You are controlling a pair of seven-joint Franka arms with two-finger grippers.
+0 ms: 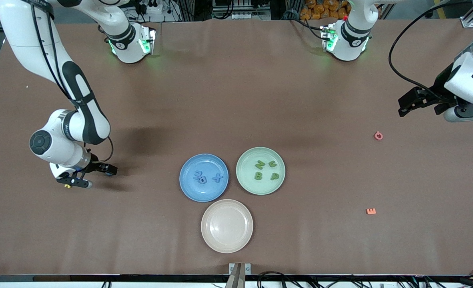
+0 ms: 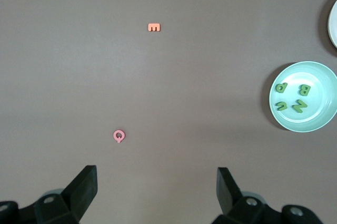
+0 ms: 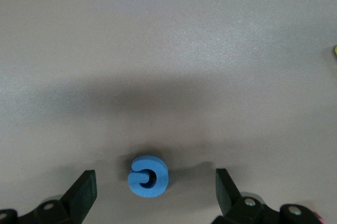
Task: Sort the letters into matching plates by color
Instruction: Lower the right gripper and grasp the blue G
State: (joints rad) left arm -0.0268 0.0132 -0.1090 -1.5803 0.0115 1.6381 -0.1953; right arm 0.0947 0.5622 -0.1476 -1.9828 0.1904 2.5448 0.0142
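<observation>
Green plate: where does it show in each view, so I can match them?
Front view: green plate beside the blue plate.
Left wrist view: at the picture's edge, holding four green letters.
Right wrist view: not in it.
Shared landmark: pink letter.

1. Mid-table, the first plate [image 1: 188,188] holds what look like three letters [image 1: 207,178].
2. The second plate [image 1: 260,191], beside it toward the left arm's end, holds four letters [image 1: 266,170].
3. The third plate [image 1: 227,246] lies just beside both, nearer the camera.
4. A single letter [image 3: 148,176] lies between the right gripper's [image 3: 154,179] spread fingers.
5. The farther loose letter [image 1: 378,136] and the nearer loose letter [image 1: 371,211] lie well apart toward the left arm's end, with the left gripper [image 2: 157,174] over the table there.
</observation>
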